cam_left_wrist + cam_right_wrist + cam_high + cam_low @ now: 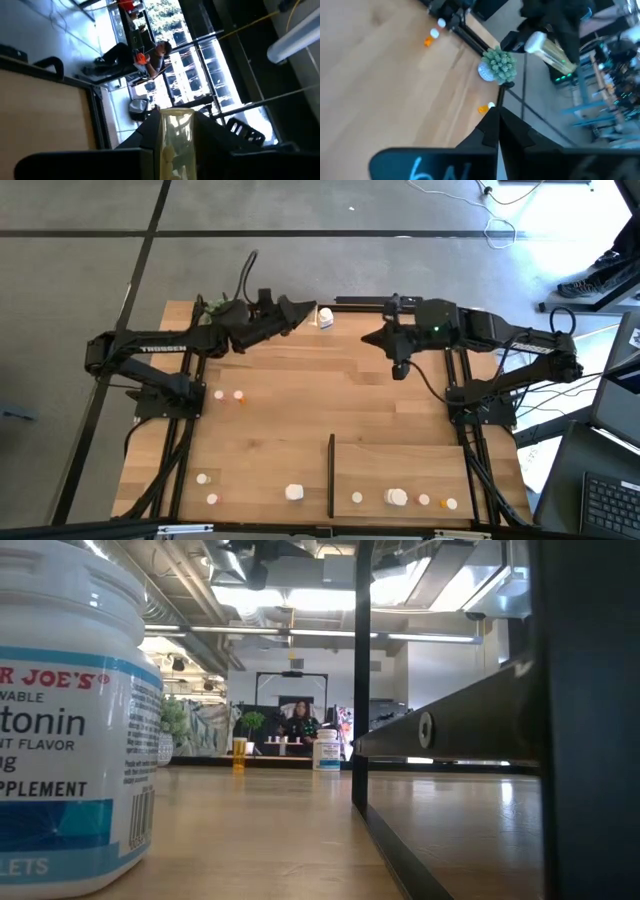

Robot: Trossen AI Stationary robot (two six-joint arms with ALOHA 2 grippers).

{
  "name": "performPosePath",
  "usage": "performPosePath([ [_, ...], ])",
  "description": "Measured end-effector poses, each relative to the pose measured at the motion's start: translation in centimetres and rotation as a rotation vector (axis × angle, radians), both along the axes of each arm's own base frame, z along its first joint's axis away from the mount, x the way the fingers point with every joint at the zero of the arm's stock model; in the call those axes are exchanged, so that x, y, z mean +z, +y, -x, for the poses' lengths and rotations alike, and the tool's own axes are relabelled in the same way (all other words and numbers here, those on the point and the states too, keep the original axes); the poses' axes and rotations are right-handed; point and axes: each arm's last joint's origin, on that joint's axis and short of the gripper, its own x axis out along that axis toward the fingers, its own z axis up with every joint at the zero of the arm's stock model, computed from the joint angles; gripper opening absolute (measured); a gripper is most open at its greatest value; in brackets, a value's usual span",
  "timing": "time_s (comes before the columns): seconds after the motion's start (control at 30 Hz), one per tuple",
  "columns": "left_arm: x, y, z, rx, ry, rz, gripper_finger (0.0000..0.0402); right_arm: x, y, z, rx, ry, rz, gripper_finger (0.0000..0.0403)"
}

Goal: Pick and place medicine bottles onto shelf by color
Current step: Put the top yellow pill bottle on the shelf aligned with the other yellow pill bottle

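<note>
My left gripper (312, 313) pinches a bottle (175, 142) aloft; it could slip mid-carry. Right gripper (372, 338) is closed, empty

Smooth satin wood table (300, 410); glossy white plastic bottle (70, 720); matt black frame (362, 680)

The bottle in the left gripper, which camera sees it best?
The left wrist view: the bottle looks big and close, pinched in the left gripper. The right wrist view shows it farther off, white cap and all. The high view shows only a small pale blob. The low view does not clearly show it.
</note>
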Motion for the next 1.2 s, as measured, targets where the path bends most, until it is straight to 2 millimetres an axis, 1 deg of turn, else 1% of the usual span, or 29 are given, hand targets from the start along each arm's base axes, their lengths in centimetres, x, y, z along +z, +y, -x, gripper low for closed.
performPosePath([
  [0.07,0.0,0.3,0.1,-0.021,-0.063,0.092,0.0078,-0.4,0.2,-0.5,0.030,0.028,0.052,0.0012],
  [0.13,0.0,0.5,0.1,-0.030,-0.095,0.141,0.0078,-0.7,0.4,-0.9,0.046,0.047,0.068,0.0012],
  [0.27,-0.3,0.5,0.1,-0.020,-0.089,0.181,0.0078,-1.2,0.5,-2.1,0.050,0.045,0.064,0.0010],
  [0.37,-0.3,0.5,0.1,-0.005,-0.092,0.182,0.0078,-1.4,0.4,-2.7,0.049,0.032,0.066,0.0017],
  [0.5,-0.7,0.5,-0.3,0.003,-0.076,0.190,0.0078,-1.2,0.3,-3.4,0.030,-0.011,0.072,0.0043],
  [0.6,-0.7,0.6,-0.5,0.017,-0.091,0.196,0.0078,-1.1,0.2,-3.9,-0.008,-0.050,0.090,0.0073],
  [0.73,-1.7,0.5,-1.2,0.076,-0.078,0.225,0.0078,-1.4,0.1,-4.6,-0.012,-0.053,0.099,0.0115],
  [0.83,-2.4,0.2,-1.9,0.103,-0.085,0.259,0.0078,-1.7,0.0,-5.3,-0.030,-0.066,0.108,0.0139],
  [1.03,-3.5,0.6,-3.4,0.121,-0.122,0.265,0.0078,-2.5,-0.2,-6.9,-0.116,-0.075,0.146,0.0158],
  [1.2,-3.8,0.9,-3.7,0.126,-0.130,0.263,0.0078,-3.0,-0.1,-7.5,-0.113,-0.063,0.147,0.0157],
])
